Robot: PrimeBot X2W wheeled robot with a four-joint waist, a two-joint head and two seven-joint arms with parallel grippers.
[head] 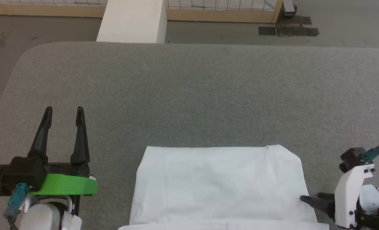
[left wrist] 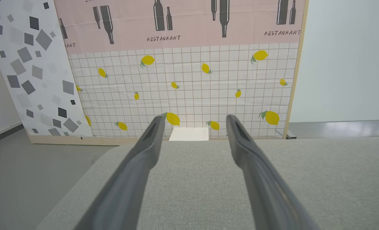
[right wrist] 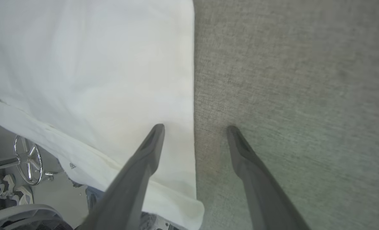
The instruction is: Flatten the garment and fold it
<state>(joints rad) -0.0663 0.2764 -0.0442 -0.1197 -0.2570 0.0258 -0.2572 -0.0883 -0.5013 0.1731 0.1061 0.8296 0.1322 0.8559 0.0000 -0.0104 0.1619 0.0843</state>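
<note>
Smooth white garment [head: 221, 182] (folded rectangle)

With jaws spread wide, the left arm [head: 48, 185] points forward and the right arm [head: 349, 191] points leftward.

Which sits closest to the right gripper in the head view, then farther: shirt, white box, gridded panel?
1. garment, right at the right gripper.
2. white box, beyond the table, upper left.
3. gridded panel, behind the box, top edge.
</note>
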